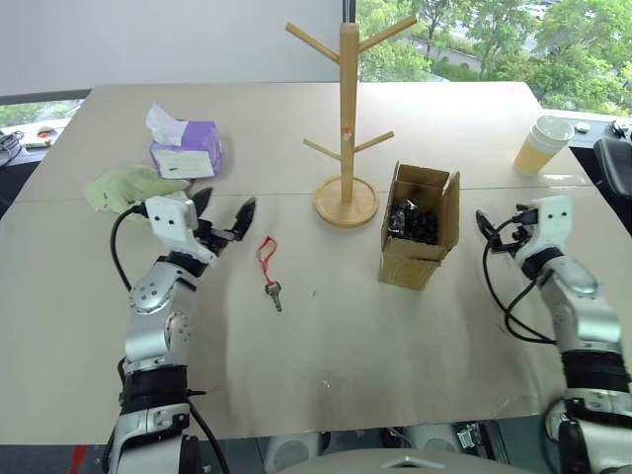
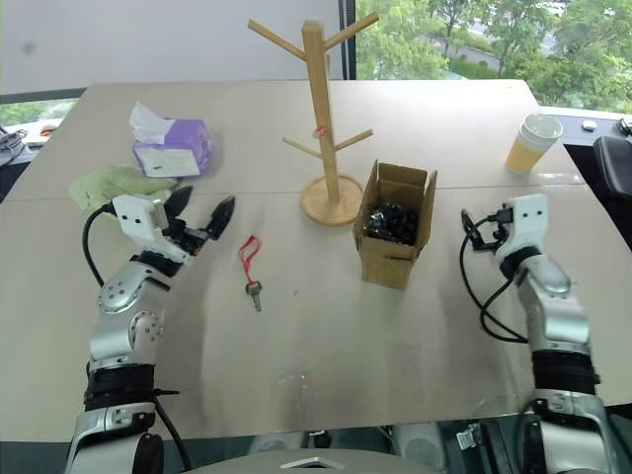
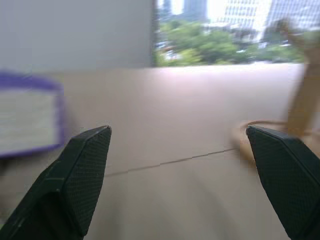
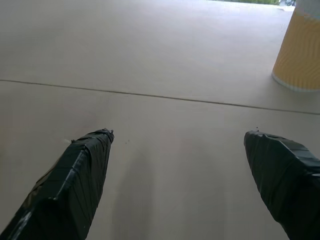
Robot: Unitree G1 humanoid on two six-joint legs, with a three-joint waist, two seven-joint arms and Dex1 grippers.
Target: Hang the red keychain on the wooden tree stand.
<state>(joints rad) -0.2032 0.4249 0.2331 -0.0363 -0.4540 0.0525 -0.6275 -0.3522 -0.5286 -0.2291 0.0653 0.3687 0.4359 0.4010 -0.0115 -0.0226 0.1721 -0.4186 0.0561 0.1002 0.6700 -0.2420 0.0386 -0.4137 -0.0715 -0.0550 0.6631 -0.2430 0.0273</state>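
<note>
Red keychain (image 1: pixel 268 262) lies flat on the surface (image 1: pixel 326 336), between my left gripper (image 1: pixel 225 217) and the cardboard box (image 1: pixel 420 225), just in front of the wooden tree stand (image 1: pixel 348 118) and a little to its left. Its long axis runs away from me and back: the red cord loop sits at the far end, the small dark key at the near end, tipped slightly to my right. Nothing touches it.

From the head views, my left fingers are spread wide with nothing between them, hovering just to the left of the cord loop and aimed toward the stand. My right gripper (image 1: pixel 497 225) is over on the right side, well apart from the keychain, past the box; its fingers are also released and hold nothing.

The head views take in the whole layout: a purple tissue box (image 1: pixel 186 150) and a green cloth (image 1: pixel 126 187) at the far left, a paper cup (image 1: pixel 542 144) at the far right. The left wrist view gives me the spread fingers (image 3: pixel 80 170) framing bare surface, a blurred purple tissue box on one side and the stand's base on the other. The right wrist view has the fingers (image 4: pixel 82 170) over bare surface with the yellow cup ahead.
</note>
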